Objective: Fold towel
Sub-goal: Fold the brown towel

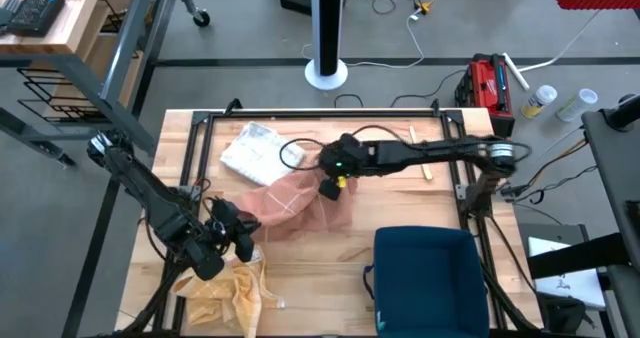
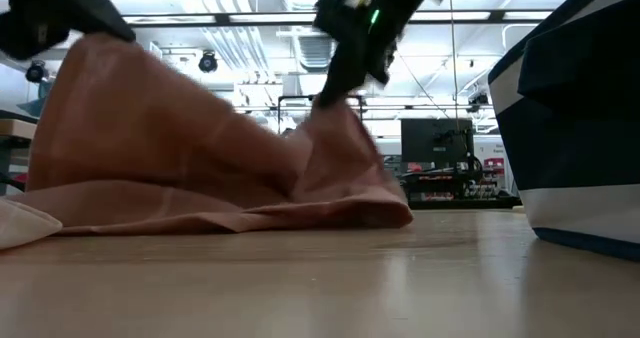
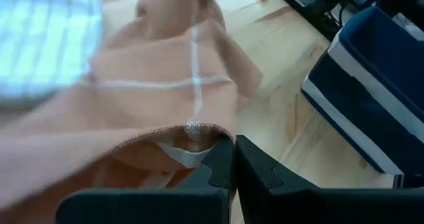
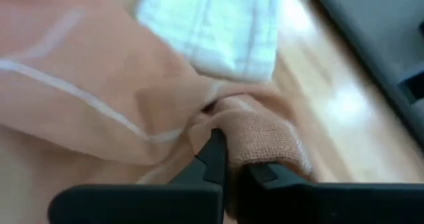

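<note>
Two claws on the cloth: from above I see both arms meeting at the pink towel [image 1: 290, 206], my landmark, lying mid-table.
High view, right gripper [image 1: 328, 188]: at the towel's far right edge, closed on a pinch of fabric.
High view, left gripper [image 1: 232, 233]: at the towel's near left corner, closed on that corner.
High view, neighbours: white folded towel [image 1: 250, 150] just beyond the pink towel, blue bin [image 1: 425, 263] to its near right, yellow cloth [image 1: 225, 288] on its near left.
Low view, towel: lifted at two points, sagging between them, its lower hem resting on the table [image 2: 400, 278].
Left wrist view, grip: my fingers [image 3: 222, 161] pressed together on the hem, only a thin edge caught.
Right wrist view, grip: fingers [image 4: 218, 154] shut on a bunched fold, the white towel just behind.
Step in hand, my judgement: I carry both held points level and apart, keep the cloth taut, and lift slowly because the left bite looks shallow.
</note>
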### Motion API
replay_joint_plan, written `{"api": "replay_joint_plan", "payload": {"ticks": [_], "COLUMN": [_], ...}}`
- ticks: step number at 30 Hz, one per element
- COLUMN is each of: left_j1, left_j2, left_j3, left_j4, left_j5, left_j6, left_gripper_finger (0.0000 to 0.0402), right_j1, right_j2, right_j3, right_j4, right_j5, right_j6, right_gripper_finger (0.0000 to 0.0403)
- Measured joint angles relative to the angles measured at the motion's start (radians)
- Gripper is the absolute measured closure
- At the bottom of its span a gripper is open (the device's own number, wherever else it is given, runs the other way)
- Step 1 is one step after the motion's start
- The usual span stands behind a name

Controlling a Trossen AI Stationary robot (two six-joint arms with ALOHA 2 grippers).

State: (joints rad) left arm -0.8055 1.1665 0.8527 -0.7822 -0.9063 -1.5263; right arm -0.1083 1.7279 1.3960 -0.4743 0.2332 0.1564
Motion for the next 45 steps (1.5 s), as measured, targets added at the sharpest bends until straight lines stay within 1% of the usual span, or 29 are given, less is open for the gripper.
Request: {"api": "replay_joint_plan", "payload": {"ticks": [3, 10, 12, 14, 16, 18, 23, 26, 29, 32, 38, 45], "left_j1": [0.000, -0.004, -0.012, -0.015, -0.017, -0.017, -0.017, -0.016, -0.017, -0.017, -0.017, -0.017], "left_j2": [-0.021, -0.026, -0.025, -0.024, -0.024, -0.024, -0.030, -0.035, -0.038, -0.045, -0.051, -0.050], "left_j3": [0.059, 0.263, 0.334, 0.401, 0.453, 0.493, 0.548, 0.567, 0.572, 0.570, 0.562, 0.559], "left_j4": [-0.115, -0.499, -0.577, -0.657, -0.724, -0.781, -0.787, -0.790, -0.789, -0.789, -0.789, -0.789], "left_j5": [-0.002, 0.032, 0.033, 0.017, -0.025, -0.070, -0.198, -0.240, -0.241, -0.242, -0.238, -0.237], "left_j6": [0.022, -0.001, -0.002, -0.002, -0.001, 0.010, 0.114, 0.161, 0.186, 0.188, 0.184, 0.183], "left_gripper_finger": [0.0401, 0.0401, 0.0401, 0.0401, 0.0401, 0.0401, 0.0401, 0.0401, 0.0401, 0.0401, 0.0401, 0.0401], "right_j1": [0.012, 0.017, 0.016, 0.016, 0.017, 0.017, 0.017, 0.017, 0.017, 0.017, 0.016, 0.016], "right_j2": [-0.124, -0.376, -0.446, -0.513, -0.571, -0.616, -0.689, -0.708, -0.718, -0.722, -0.733, -0.733], "right_j3": [-0.006, -0.010, -0.012, -0.013, -0.016, -0.017, -0.043, -0.083, -0.136, -0.203, -0.320, -0.380], "right_j4": [-0.051, -0.217, -0.241, -0.234, -0.234, -0.231, -0.229, -0.220, -0.200, -0.140, -0.008, 0.059], "right_j5": [0.004, -0.017, -0.051, -0.112, -0.169, -0.199, -0.206, -0.209, -0.210, -0.214, -0.265, -0.270], "right_j6": [-0.016, -0.039, -0.040, -0.036, -0.025, -0.019, -0.011, -0.020, -0.017, -0.010, 0.008, 0.026], "right_gripper_finger": [0.0402, 0.0402, 0.0402, 0.0403, 0.0403, 0.0403, 0.0403, 0.0403, 0.0403, 0.0403, 0.0403, 0.0403]}}
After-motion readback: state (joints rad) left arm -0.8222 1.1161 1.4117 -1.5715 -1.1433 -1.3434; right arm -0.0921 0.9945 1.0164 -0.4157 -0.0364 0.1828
